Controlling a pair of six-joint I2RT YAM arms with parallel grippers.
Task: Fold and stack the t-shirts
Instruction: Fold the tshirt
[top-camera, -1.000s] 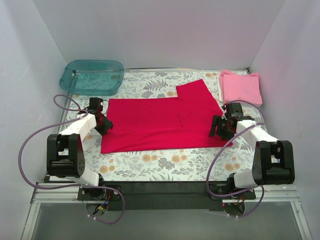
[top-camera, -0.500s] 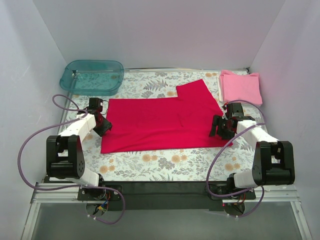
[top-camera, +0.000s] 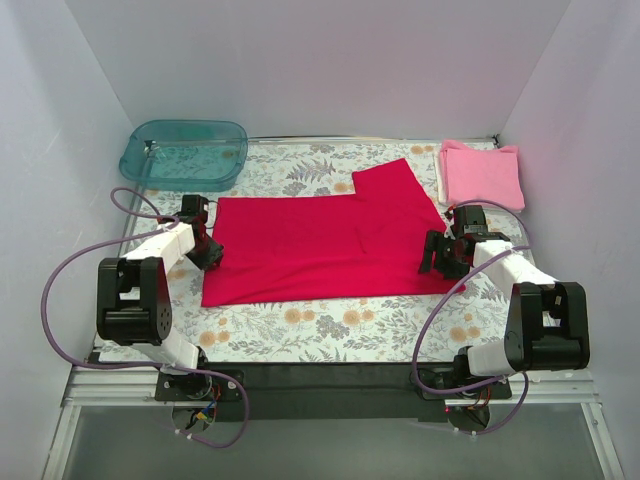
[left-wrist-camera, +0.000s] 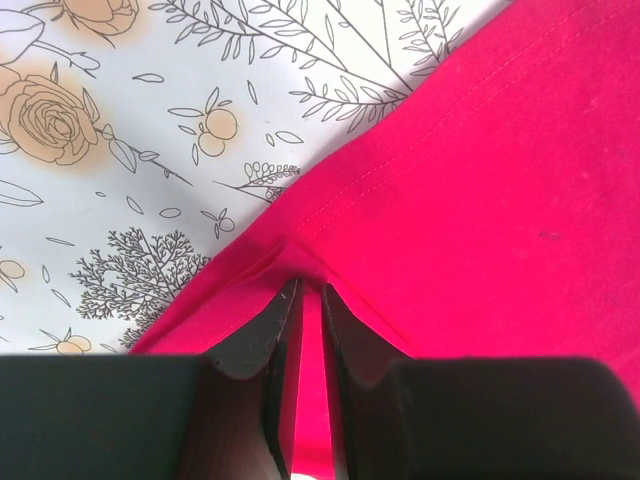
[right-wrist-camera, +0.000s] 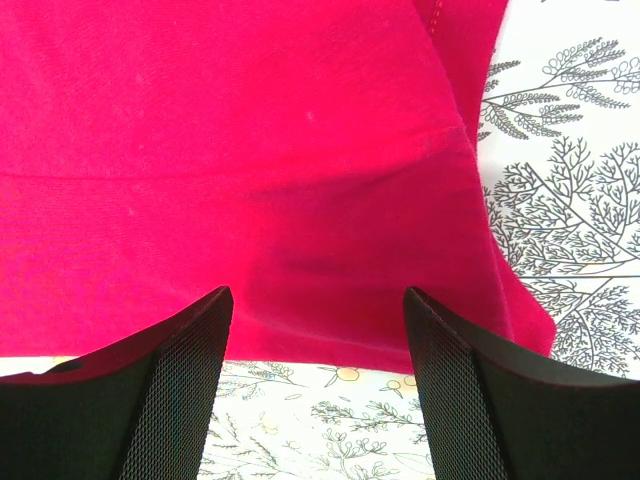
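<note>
We see the red t-shirt (top-camera: 320, 245) lying spread out and flat on the flowered table (top-camera: 300, 325), with one sleeve reaching out at its far right side. The left gripper (left-wrist-camera: 310, 290) is at the left edge of this shirt, low on the cloth. Its two fingers are almost closed together and a thin ridge of red fabric is pinched between them — the hem rises in a small fold just at the fingertips. The right gripper (right-wrist-camera: 318, 295) is at the near right corner of the red shirt. Its fingers stand wide apart and hold nothing, and red cloth with some soft wrinkles lies under the gap; whether the tips touch the cloth we cannot tell. The pink t-shirt (top-camera: 482, 175) lies folded into a neat rectangle beyond the far right corner of the red shirt, just beside the sleeve — if the two touch, we cannot say. The teal tub (top-camera: 185, 152) stands beyond the far left corner of the red shirt, apart from it.
</note>
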